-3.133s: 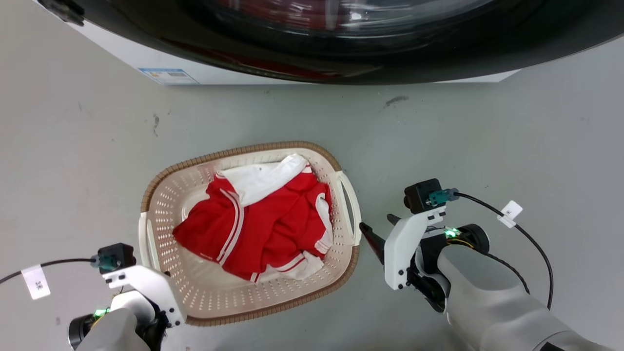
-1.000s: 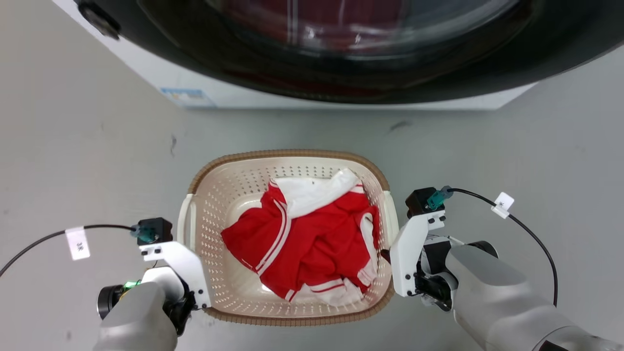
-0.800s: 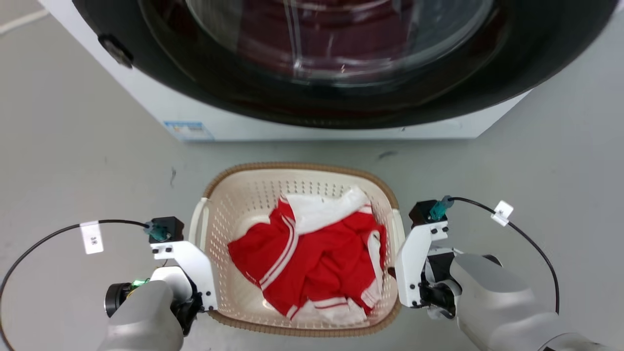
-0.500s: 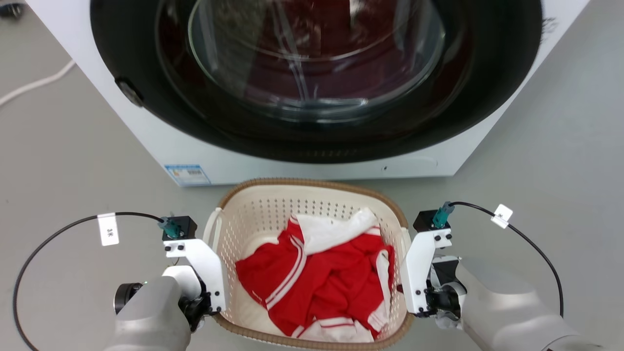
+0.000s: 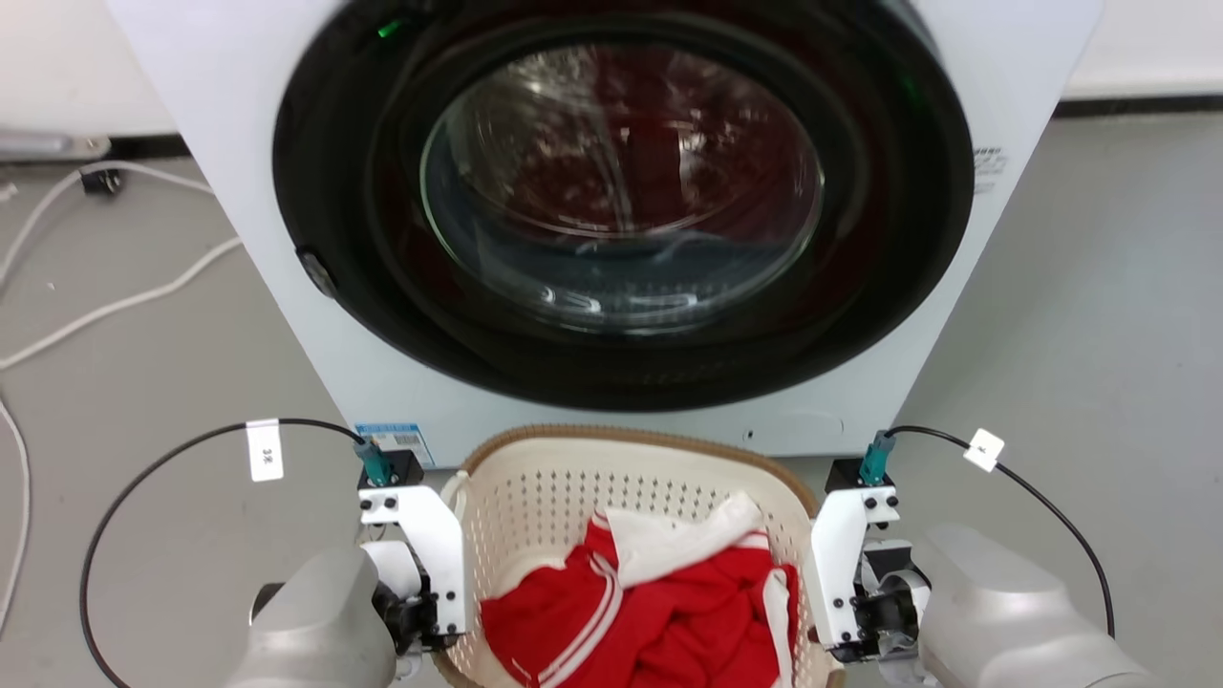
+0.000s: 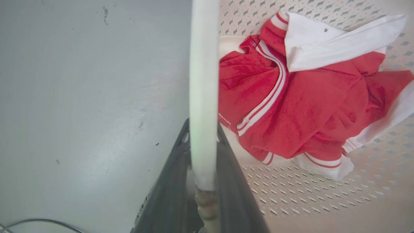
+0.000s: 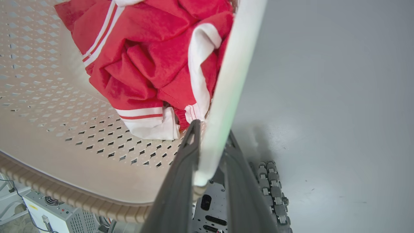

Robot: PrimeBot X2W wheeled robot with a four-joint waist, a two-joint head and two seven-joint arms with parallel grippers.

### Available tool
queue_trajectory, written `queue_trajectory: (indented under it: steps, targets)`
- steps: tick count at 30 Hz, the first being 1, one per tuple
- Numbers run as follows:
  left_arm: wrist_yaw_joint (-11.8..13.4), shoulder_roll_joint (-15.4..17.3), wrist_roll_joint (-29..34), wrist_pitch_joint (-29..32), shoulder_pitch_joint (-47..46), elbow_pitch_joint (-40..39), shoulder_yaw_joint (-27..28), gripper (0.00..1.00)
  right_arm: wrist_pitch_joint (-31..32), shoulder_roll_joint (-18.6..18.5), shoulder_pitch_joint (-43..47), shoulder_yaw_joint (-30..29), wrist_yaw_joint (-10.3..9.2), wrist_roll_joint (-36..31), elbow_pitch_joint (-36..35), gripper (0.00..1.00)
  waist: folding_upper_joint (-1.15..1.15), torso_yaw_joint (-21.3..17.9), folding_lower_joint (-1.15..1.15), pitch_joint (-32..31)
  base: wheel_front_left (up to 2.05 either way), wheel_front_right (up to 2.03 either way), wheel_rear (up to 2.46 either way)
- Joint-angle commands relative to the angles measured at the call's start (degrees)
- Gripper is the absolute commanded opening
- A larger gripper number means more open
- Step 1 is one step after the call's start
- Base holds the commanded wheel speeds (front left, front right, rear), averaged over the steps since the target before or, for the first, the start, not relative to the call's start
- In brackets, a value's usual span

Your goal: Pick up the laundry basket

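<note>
The laundry basket [image 5: 631,441], cream with perforated walls and a brown woven rim, sits at the bottom middle of the head view between my two wrists. It holds a red and white garment [image 5: 659,612]. My left gripper [image 6: 203,129] is shut on the basket's left handle [image 6: 202,64], one finger on each side of the bar. In the same way, my right gripper [image 7: 213,129] is shut on the right handle [image 7: 237,64]. Under the basket's rim [image 7: 64,194] my own base shows, so the basket appears held off the floor.
A white washing machine [image 5: 239,191] with a round dark glass door [image 5: 621,191] stands directly behind the basket. White cables [image 5: 115,306] lie on the grey floor at the left. A grey equipment box [image 7: 58,207] and my base [image 7: 226,210] are below the basket.
The head camera has tilted up, so the washer's whole door shows and the basket sits lower in view. My right gripper, earlier open beside the handle, is now shut on it.
</note>
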Motion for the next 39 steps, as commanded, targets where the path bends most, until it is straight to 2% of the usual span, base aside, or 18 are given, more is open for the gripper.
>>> queue_trajectory:
  steps: [1, 8, 15, 24, 39]
  targets:
    - [-0.7, -1.8, -0.6, 0.2, -0.3, -1.0, -0.1, 0.0, 1.3, 1.5, 0.9, 0.4, 0.76, 0.0, -0.8, 0.0, 0.0, 0.3, 0.01, -1.9, 0.0, 0.0, 0.0]
    - [-0.7, -2.0, -1.4, 2.9, 0.9, -0.8, -0.5, 0.0, 6.4, 1.0, 0.0, 0.5, 0.76, -0.1, -0.3, 0.0, 0.0, 0.2, 0.01, -4.4, 0.0, 0.0, 0.0]
    - [0.1, -1.9, -2.2, 2.5, 2.8, -0.7, -0.2, 0.0, 8.0, 0.4, 1.9, 0.1, 0.76, -0.9, -0.2, 0.0, 0.0, -0.5, 0.01, -5.6, 0.0, 0.0, 0.0]
    - [0.6, -2.7, -2.7, 0.2, 5.5, -0.6, -0.5, 0.0, 6.0, 0.7, 3.8, -0.8, 0.76, -2.1, -0.2, 0.0, 0.0, -0.7, 0.01, -6.3, 0.0, 0.0, 0.0]
    - [1.0, -3.0, -2.9, -3.1, 4.8, -0.6, -0.9, 0.0, 4.9, 0.8, 2.9, -3.4, 0.76, -4.2, -0.2, 0.0, 0.0, -0.4, 0.01, -5.4, 0.0, 0.0, 0.0]
